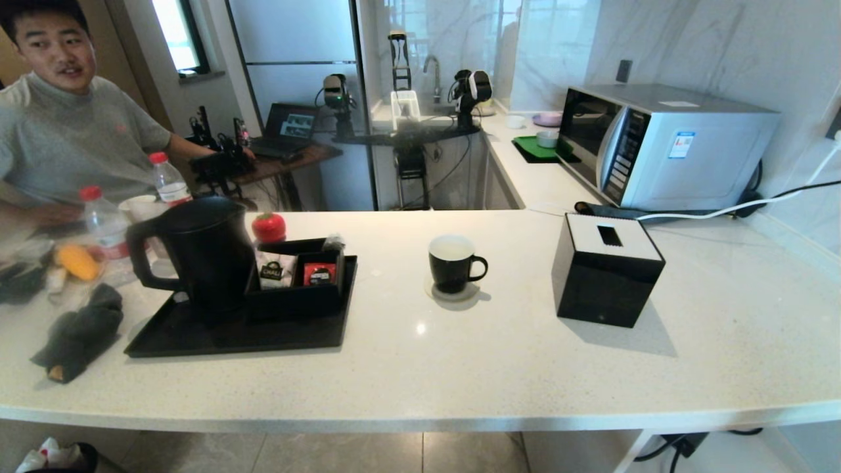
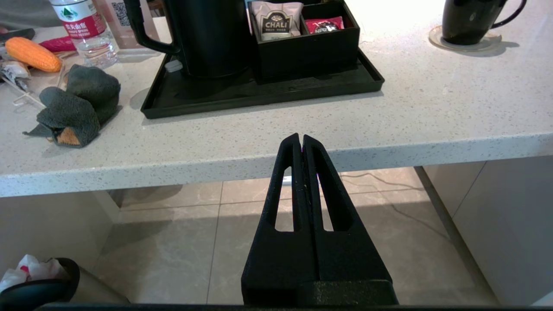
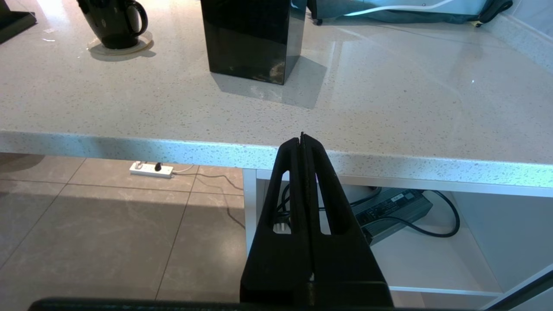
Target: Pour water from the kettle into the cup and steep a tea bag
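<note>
Hanging below the near bench edge, left pincer (image 2: pixel 301 139) and right pincer (image 3: pixel 302 139) are both closed on nothing, parked. Kettle (image 1: pixel 204 253) sits far-left on its tray (image 1: pixel 197 338), handle outward; cup (image 1: pixel 452 263) mid-bench. Can spot the tea bag in the tray box.

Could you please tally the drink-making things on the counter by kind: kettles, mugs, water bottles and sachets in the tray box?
Kettles: 1
Mugs: 1
Water bottles: 2
Sachets: 2
Total: 6
</note>
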Motion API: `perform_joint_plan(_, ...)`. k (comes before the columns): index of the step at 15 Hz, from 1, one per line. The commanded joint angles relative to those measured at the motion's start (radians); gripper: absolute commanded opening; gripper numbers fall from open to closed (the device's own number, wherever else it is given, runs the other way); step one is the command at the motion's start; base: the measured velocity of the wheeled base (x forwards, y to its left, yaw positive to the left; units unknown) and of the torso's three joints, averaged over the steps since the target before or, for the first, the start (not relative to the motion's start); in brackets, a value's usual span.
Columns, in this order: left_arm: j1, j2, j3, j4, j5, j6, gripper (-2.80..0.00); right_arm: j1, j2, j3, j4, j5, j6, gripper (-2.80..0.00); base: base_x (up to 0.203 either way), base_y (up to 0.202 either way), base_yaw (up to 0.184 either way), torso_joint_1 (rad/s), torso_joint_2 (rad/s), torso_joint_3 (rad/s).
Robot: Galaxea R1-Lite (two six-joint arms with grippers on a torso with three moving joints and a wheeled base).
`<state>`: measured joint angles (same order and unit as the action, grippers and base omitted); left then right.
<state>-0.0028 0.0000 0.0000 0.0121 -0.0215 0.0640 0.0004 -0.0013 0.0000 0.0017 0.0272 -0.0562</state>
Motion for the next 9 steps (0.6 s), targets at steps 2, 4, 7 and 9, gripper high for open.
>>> perform_joint_plan(2,0.0,0.0,0.0,0.0,0.0,0.0,-2.8,0.0,0.001,0.0,0.0,0.0,-0.001,-2.8,0.0,0.0,0.0,0.0,0.0,0.0)
perform_joint_plan(4,0.0,0.0,0.0,0.0,0.0,0.0,-2.8,0.001,0.001,0.0,0.0,0.0,-0.001,-2.8,0.0,0.0,0.0,0.0,0.0,0.0)
perform_joint_plan(7,0.001,0.0,0.0,0.0,0.0,0.0,-2.8,0.0,0.001,0.0,0.0,0.0,-0.001,-2.8,0.0,0.0,0.0,0.0,0.0,0.0)
perform_joint_plan(9,0.0,0.0,0.0,0.0,0.0,-0.001,-2.8,0.001,0.001,0.0,0.0,0.0,-0.001,-2.8,0.0,0.0,0.0,0.0,0.0,0.0)
